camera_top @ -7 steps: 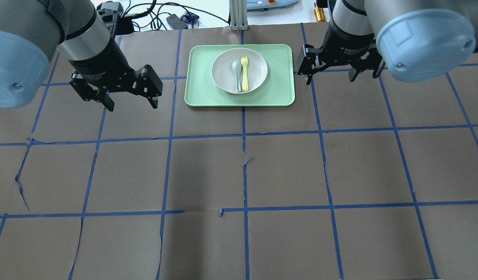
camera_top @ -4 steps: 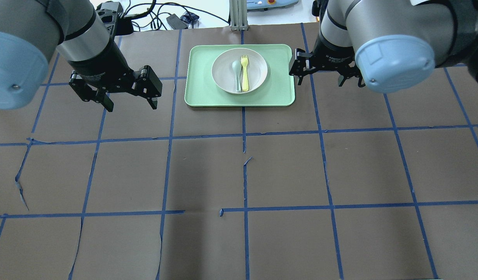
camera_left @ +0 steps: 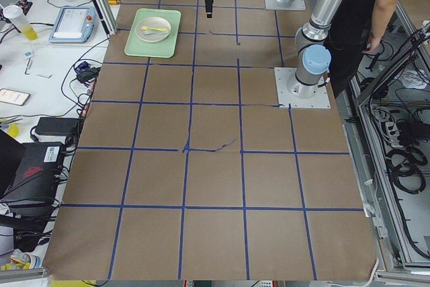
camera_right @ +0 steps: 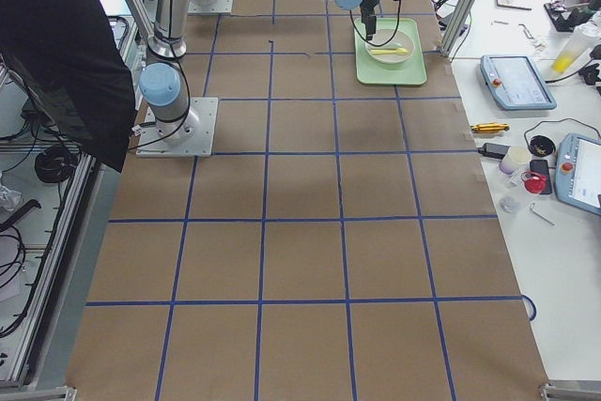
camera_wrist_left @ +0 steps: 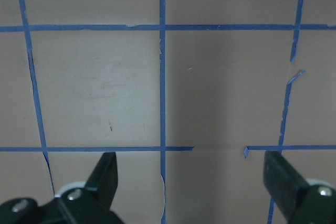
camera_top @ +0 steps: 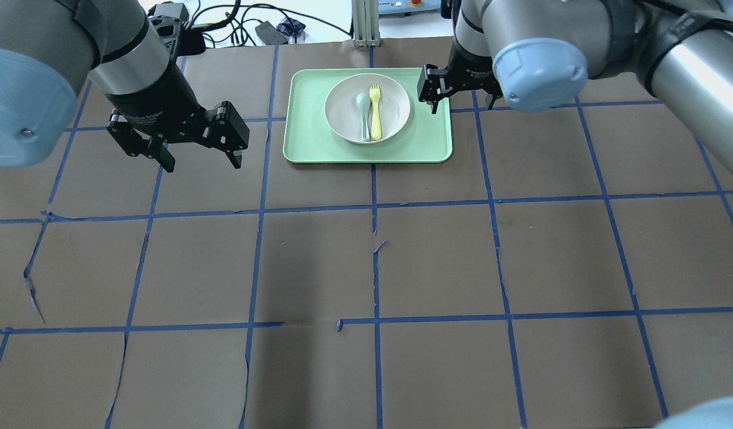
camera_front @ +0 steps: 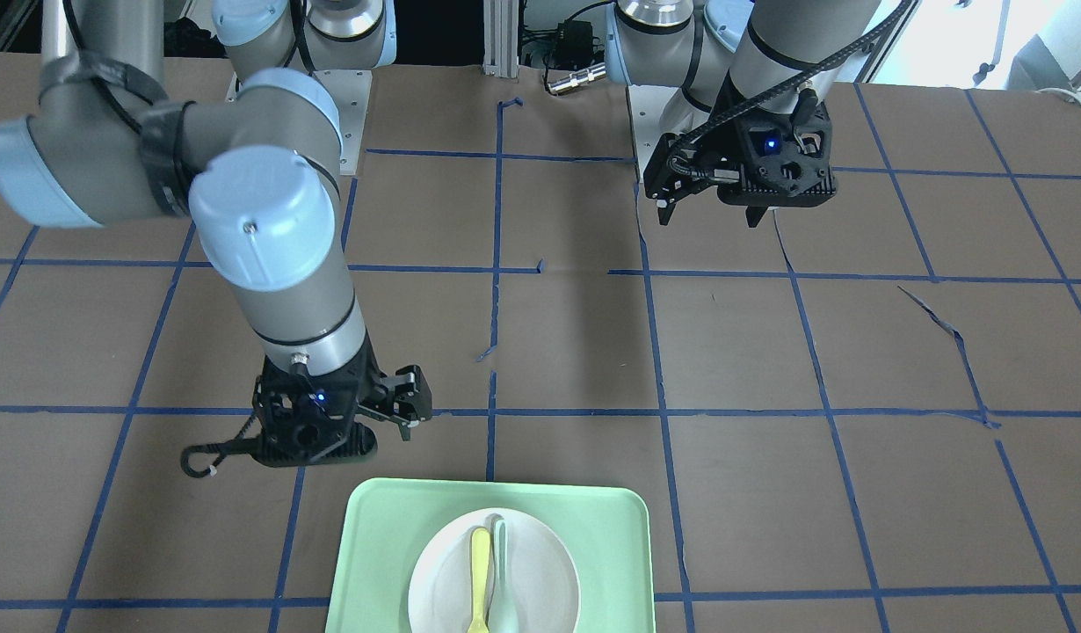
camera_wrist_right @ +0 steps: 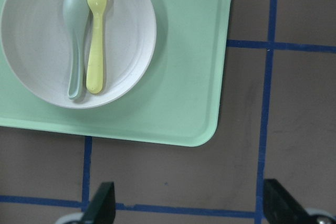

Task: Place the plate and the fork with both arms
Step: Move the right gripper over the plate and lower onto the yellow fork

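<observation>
The off-white plate (camera_top: 396, 108) sits in the mint-green tray (camera_top: 307, 140) at the far middle of the table. The yellow fork (camera_top: 375, 113) lies in the plate, tines away from me, beside a grey-green spoon (camera_top: 363, 113). My right gripper (camera_top: 462, 104) is open and empty above the tray's right edge, just right of the plate. Its wrist view shows the plate (camera_wrist_right: 128, 30), the fork (camera_wrist_right: 96, 40) and the tray (camera_wrist_right: 184, 103) ahead of the gripper (camera_wrist_right: 191, 205). My left gripper (camera_top: 201, 162) is open and empty, hovering left of the tray over bare table.
Brown paper with a blue tape grid covers the table (camera_top: 438, 262). An aluminium post (camera_top: 365, 24), cables and devices stand behind the far edge. A person (camera_left: 383, 5) stands near the robot's base in the exterior left view.
My right gripper has moved left, from beside the tray to above its right edge. The left arm, plate, fork and spoon have not moved.
</observation>
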Controlling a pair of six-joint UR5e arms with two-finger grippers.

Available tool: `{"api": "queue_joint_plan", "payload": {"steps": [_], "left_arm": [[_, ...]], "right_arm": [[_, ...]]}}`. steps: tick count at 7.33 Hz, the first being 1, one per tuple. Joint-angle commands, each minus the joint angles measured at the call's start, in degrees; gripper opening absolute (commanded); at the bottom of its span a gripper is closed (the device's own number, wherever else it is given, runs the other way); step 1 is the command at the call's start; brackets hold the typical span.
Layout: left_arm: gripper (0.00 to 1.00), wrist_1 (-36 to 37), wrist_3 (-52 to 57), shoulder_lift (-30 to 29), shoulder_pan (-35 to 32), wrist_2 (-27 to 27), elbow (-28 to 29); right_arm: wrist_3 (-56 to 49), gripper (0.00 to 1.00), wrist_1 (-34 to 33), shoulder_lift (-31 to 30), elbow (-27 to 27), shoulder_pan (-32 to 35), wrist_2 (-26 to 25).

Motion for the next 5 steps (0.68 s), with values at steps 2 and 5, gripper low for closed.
{"api": "queue_joint_plan", "payload": {"steps": [2,5], "left_arm": [[1.00,-0.02,0.00,-0.23,0.06,0.02,-0.08],[1.00,0.07,0.09,-0.32,-0.03,-0.07,0.01]], "right_arm": [[7.57,1.00,-1.52,12.87,-10.11,3.65,0.56],[16.75,1.00,-3.55,20.81,-17.26,5.59,0.47]]}}
